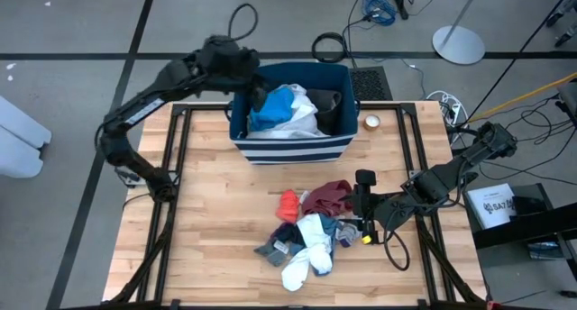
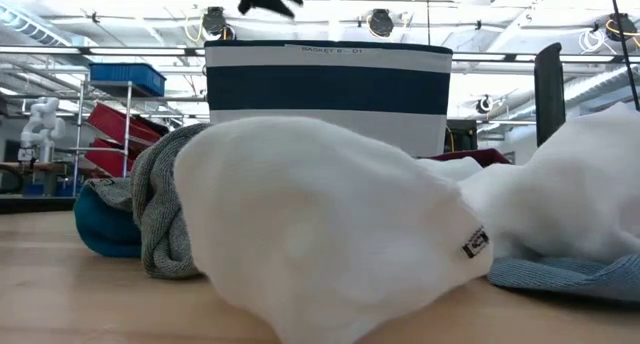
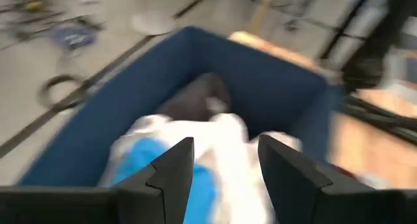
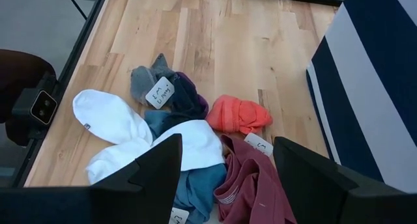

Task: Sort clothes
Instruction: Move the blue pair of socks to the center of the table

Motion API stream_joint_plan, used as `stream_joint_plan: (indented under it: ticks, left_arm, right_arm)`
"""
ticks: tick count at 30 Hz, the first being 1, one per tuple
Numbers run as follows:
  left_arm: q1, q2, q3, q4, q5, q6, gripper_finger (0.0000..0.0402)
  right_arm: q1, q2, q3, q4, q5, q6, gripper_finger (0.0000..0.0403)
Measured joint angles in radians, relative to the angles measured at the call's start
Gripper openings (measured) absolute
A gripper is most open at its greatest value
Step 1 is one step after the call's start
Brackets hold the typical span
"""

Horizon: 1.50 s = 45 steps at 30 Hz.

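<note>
While over bin (image 1: 290,150), left tool (image 3: 220,168) open, empty

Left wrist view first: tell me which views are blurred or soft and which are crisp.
Left wrist view: motion-smeared, the bin and the blue cloth streaked, only the left hand sharp. Low view: the white sock right at the lens fills the middle of the frame, ceiling lamps glaring behind. Right wrist view: crisp, the orange piece and paper tags clear. High view: evenly lit, sharp.
</note>
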Motion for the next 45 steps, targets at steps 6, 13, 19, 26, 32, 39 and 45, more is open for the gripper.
stream_joint_plan:
  ticks: [6, 13, 19, 26, 32, 39, 45]
  left_arm:
    - [-0.119, -0.065, -0.008, -0.108, 0.140, -0.045, 0.0180]
    - [-0.326, -0.071, -0.024, -0.355, 0.145, -0.048, 0.0180]
    - [-0.545, -0.090, -0.162, -0.284, 0.052, -0.081, 0.0180]
    - [-0.772, -0.162, -0.420, 0.001, -0.175, -0.232, 0.0180]
    - [-0.918, -0.225, -0.672, 0.339, -0.415, -0.285, 0.0180]
    - [-1.000, -0.252, -0.901, 0.602, -0.653, -0.260, 0.0180]
    - [-1.036, -0.268, -1.062, 0.869, -0.795, -0.088, 0.0180]
  right_arm:
    - [0.000, 0.000, 0.000, 0.000, 0.001, 0.000, 0.0228]
    - [0.000, 0.000, 0.000, 0.000, 0.001, 0.000, 0.0228]
    - [0.000, 0.000, 0.000, 0.016, 0.001, 0.000, 0.0228]
    - [0.000, 0.000, 0.000, 0.040, 0.001, -0.008, 0.0228]
    - [0.000, 0.002, -0.073, 0.154, 0.001, 0.008, 0.0228]
    - [-0.008, 0.003, -0.239, 0.229, -0.001, 0.105, 0.0228]
    - [-0.012, 0.003, -0.332, 0.263, -0.001, 0.317, 0.0228]
